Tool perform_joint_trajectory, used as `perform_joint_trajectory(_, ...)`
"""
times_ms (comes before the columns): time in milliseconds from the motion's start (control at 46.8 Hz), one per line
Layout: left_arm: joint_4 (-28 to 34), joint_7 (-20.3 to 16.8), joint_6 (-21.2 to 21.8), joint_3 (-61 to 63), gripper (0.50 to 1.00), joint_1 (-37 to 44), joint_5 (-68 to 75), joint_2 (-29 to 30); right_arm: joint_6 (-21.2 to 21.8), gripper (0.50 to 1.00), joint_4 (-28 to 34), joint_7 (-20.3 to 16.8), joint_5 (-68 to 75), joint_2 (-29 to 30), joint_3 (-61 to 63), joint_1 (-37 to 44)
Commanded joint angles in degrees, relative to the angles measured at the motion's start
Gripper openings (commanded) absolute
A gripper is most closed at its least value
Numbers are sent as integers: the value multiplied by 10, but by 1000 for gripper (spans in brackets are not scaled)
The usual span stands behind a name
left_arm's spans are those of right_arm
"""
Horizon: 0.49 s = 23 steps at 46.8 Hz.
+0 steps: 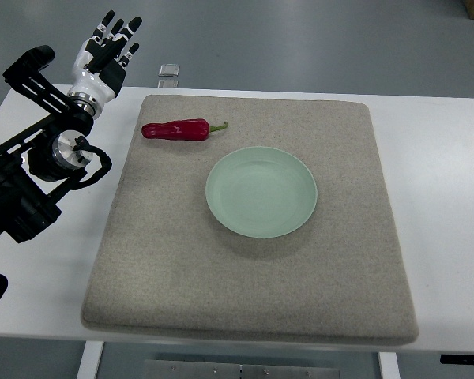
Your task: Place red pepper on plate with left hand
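I'm at the reach step: my left hand point(109, 49) hovers fingers spread and empty at the counter's point(442, 205) far left corner, so next it must descend on the red pepper point(176, 129) lying just beyond the plate point(261, 192).

Bright, even overhead light; sharp picture throughout.
The plate point(261, 192) casts a soft shadow on its near side, the mat point(253, 268) a thin one along its near edge; no glare, slight bending at the edges.

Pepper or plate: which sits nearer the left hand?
The red pepper, lying near the mat's far left corner, just right of the open left hand. The green plate sits farther off, mid-mat.
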Motion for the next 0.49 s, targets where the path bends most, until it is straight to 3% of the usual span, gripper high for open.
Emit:
perform_joint_trajectory(0,0,0,0,0,1000,0,0,0,0,928,0,0,0,0,0,1)
perform_joint_trajectory(470,1,-8,-3,0,1000,-1,0,1,0,928,0,0,0,0,0,1)
